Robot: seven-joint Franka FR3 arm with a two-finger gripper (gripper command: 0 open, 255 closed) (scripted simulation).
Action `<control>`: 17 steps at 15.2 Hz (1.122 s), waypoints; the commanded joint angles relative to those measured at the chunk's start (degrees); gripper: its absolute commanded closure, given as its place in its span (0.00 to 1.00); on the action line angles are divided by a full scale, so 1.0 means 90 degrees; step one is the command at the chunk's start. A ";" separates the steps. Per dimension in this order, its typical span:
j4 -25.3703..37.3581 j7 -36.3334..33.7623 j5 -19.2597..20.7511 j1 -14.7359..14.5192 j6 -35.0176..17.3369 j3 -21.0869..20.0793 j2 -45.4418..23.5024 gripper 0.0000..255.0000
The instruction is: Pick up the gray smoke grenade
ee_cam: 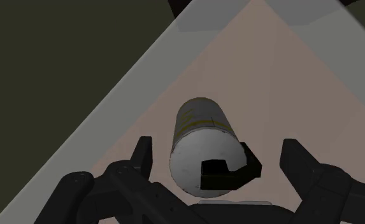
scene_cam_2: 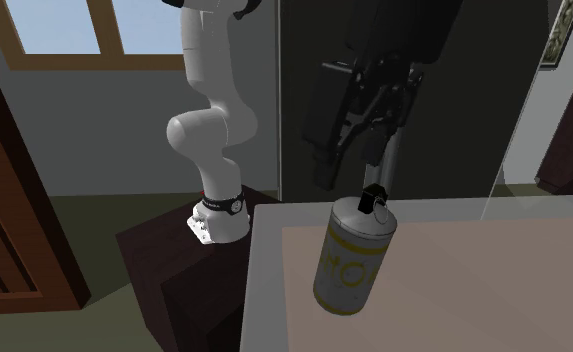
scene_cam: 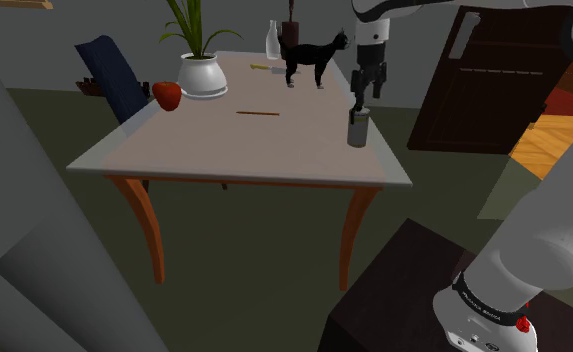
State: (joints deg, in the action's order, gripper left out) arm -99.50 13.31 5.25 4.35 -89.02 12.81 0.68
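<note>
Black gripper (ee_cam: 219,156), spread wide and empty, hovers directly above the grey smoke grenade (ee_cam: 200,137), which stands upright, long axis vertical, at the desk (scene_cam: 274,140) edge, right of centre in the shoulder view.

White arm (scene_cam: 546,238), black end effector (scene_cam: 362,95)

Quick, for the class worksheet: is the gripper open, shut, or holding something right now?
Gripper: open, holding nothing; it stands over the grenade without touching it.
</note>
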 commanded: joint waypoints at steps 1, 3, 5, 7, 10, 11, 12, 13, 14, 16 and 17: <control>0.0019 0.0023 -0.0012 0.0016 -0.0086 0.0017 -0.0116 0.00; -0.0157 0.0008 -0.0010 0.0017 -0.0257 0.0017 -0.0111 0.00; -0.0329 -0.0005 -0.0009 0.0018 -0.0427 0.0018 -0.0111 0.00; -0.0461 -0.0015 -0.0009 0.0019 -0.0561 0.0019 -0.0113 0.00; -0.0453 -0.0011 -0.0011 0.0021 -0.0567 0.0021 -0.0126 1.00; -0.0452 -0.0012 -0.0011 0.0020 -0.0565 0.0021 -0.0125 1.00; -0.0455 -0.0011 -0.0011 0.0021 -0.0566 0.0021 -0.0124 1.00; -0.0453 -0.0011 -0.0011 0.0021 -0.0566 0.0021 -0.0126 1.00; -0.0454 -0.0010 -0.0011 0.0021 -0.0567 0.0022 -0.0125 1.00; -0.0452 -0.0009 -0.0011 0.0022 -0.0567 0.0022 -0.0127 1.00; -0.0454 -0.0010 -0.0011 0.0022 -0.0567 0.0022 -0.0125 1.00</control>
State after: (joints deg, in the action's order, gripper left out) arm -103.56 13.22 5.15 4.54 -94.14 13.01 -0.40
